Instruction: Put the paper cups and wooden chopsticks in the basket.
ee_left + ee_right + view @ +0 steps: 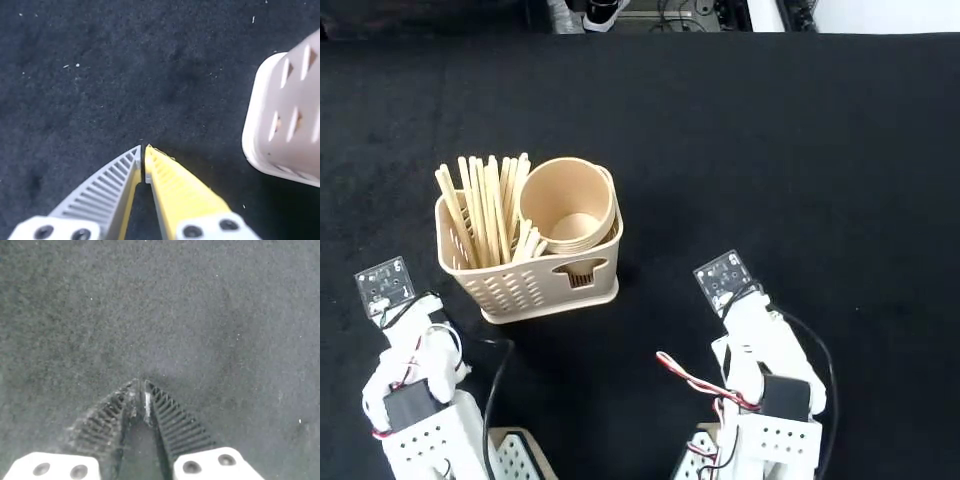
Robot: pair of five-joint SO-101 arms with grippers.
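A beige slotted basket stands left of the table's middle. Several wooden chopsticks lean upright in its left half. A stack of paper cups fills its right half. My left gripper is shut with nothing in it, low over the black cloth, and a corner of the basket shows close beside it. The left arm is folded back at the near left edge. My right gripper is shut and empty over bare cloth, its arm folded back at the near right.
Black cloth covers the whole table. Cables and equipment lie beyond the far edge.
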